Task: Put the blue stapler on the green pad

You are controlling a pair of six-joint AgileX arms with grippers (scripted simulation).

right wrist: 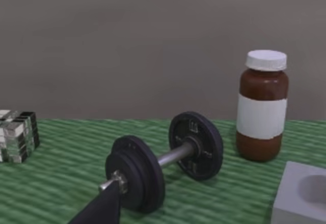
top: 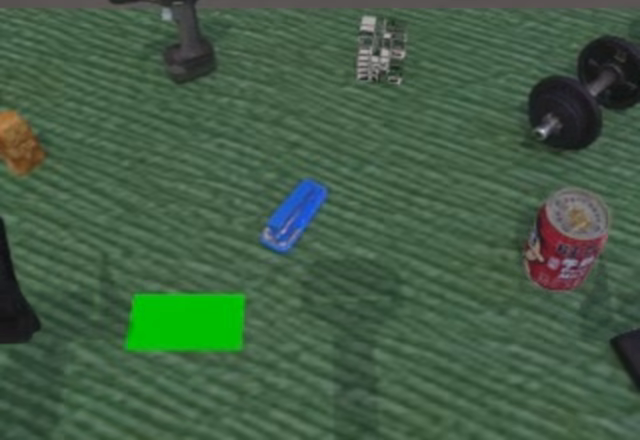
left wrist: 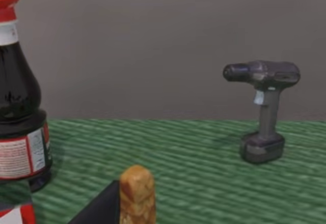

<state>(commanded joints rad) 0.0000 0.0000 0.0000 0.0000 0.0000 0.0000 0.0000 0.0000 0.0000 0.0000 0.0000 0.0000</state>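
At the table's left edge, my left gripper (top: 12,305) sits parked; I cannot tell its opening. Right of it lies the green pad (top: 186,322); the blue stapler (top: 295,216) lies up-right of the pad, apart. Far right, my right gripper (top: 630,355) is equally unreadable.

Ribbed green carpet (top: 400,340) covers the table: blue stapler (top: 295,216) dead centre, green pad (top: 186,322) at seven o'clock, drill (top: 175,15) eleven, dumbbell (top: 585,90) two, red can (top: 567,239) three.
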